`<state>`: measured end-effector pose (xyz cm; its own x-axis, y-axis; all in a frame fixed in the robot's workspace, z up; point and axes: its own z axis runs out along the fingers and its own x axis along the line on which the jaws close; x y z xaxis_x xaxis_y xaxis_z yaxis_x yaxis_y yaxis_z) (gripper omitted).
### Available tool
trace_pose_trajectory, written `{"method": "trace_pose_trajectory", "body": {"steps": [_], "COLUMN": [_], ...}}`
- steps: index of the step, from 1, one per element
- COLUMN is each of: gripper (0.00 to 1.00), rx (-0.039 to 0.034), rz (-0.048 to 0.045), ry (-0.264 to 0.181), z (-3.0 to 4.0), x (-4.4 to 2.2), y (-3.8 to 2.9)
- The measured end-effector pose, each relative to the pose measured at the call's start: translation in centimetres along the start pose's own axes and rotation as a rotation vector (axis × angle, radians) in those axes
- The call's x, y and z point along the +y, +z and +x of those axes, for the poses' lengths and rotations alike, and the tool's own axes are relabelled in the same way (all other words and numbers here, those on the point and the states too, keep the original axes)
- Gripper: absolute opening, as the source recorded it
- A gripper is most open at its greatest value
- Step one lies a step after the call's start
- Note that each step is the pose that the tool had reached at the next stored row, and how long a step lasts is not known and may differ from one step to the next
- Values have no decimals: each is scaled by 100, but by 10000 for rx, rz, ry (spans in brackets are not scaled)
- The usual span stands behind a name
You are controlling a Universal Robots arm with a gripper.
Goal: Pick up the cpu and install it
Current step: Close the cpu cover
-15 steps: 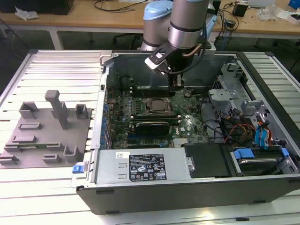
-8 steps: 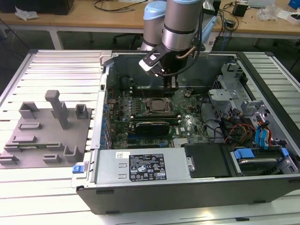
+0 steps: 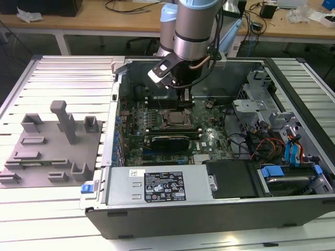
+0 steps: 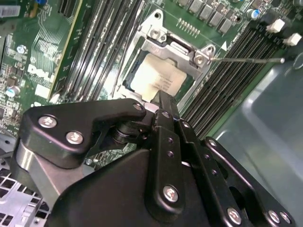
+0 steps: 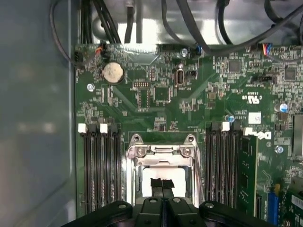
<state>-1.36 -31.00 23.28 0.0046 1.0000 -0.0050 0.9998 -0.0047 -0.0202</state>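
the cpu (image 4: 156,81) lies flat in the metal-framed socket (image 4: 177,47) on the green board (image 5: 213,94) inside an open computer case (image 3: 209,222); the gripper (image 5: 162,183) hangs directly over it, fingers pressed together.

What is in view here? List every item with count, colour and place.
cpu: one, pale silver-white, lying in the socket frame
socket frame: one, silver metal, on the motherboard
motherboard: one, green, inside the case
memory slots: several, black, both sides of the socket frame
coin cell: one, silver, on the motherboard
card: one, long, black, beside the socket frame
power supply: one, silver-grey, inside the case
moulded tray: one, grey, outside the case, on the exterior view's left
case: one, dark grey, open
arm: one, silver, reaching into the case
pincer: one, black, shut, over the cpu
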Motion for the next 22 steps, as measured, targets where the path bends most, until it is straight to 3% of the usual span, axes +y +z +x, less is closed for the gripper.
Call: {"method": "trace_pose_trajectory", "body": {"steps": [4,12,16,19,22], "gripper": [11,11,11,11,11], "rx": [0,-55,-90,-123,-140], "rz": [0,-8,-12,-21,-26], "ry": [-29,-1558,-2565,-3879,-4652], "z": [0,0,0,0,0], "x": [0,0,0,0,0], "y": [0,2,2,2,2]}}
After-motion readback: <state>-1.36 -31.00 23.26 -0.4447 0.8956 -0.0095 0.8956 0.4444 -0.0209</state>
